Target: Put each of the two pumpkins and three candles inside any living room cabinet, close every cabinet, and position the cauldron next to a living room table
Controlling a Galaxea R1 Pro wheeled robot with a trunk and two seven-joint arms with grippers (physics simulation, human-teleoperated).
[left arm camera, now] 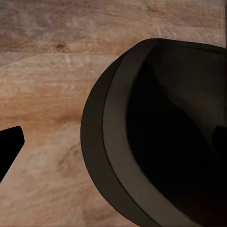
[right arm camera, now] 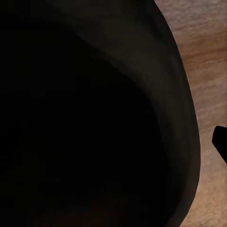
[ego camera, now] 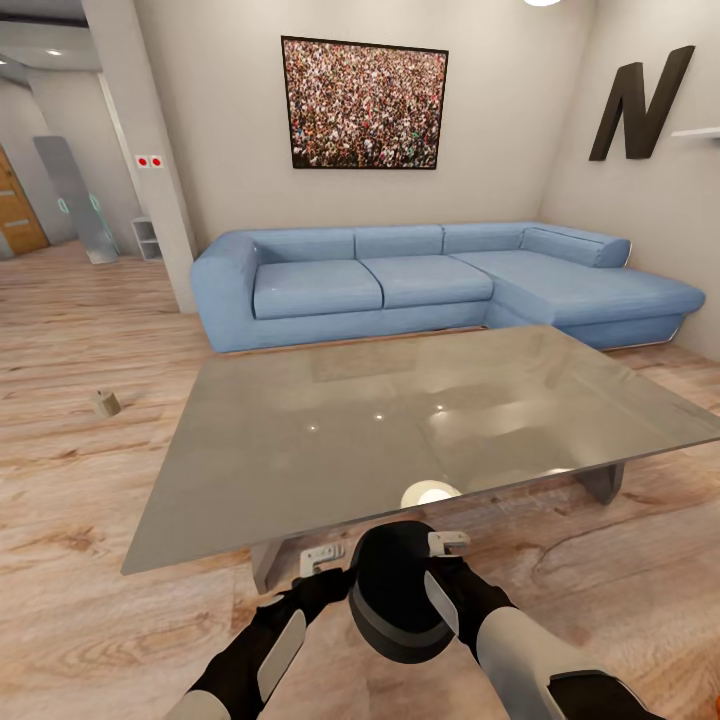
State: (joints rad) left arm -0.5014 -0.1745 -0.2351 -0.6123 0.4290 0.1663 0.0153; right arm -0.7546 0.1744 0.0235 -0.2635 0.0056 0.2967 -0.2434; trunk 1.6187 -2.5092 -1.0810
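Note:
The black cauldron [ego camera: 395, 595] hangs between both arms just in front of the glass-topped table [ego camera: 400, 420], above the wood floor. My left gripper [ego camera: 338, 582] is wide open astride its left rim and my right gripper [ego camera: 440, 572] wide open astride its right rim. In the left wrist view the cauldron's wall and dark mouth [left arm camera: 156, 142] sit between the fingers, with one fingertip [left arm camera: 9, 146] outside the pot. Close up in the right wrist view is the cauldron [right arm camera: 94, 118], one fingertip [right arm camera: 220, 142] at its outer side. One grey-beige candle [ego camera: 105, 403] lies on the floor to the table's left. Pumpkins and cabinet are out of view.
A blue corner sofa [ego camera: 420, 275] stands behind the table against the back wall, under a framed picture [ego camera: 365, 103]. A pillar [ego camera: 140, 150] and a hallway lie at the left. Open wood floor spreads left of the table.

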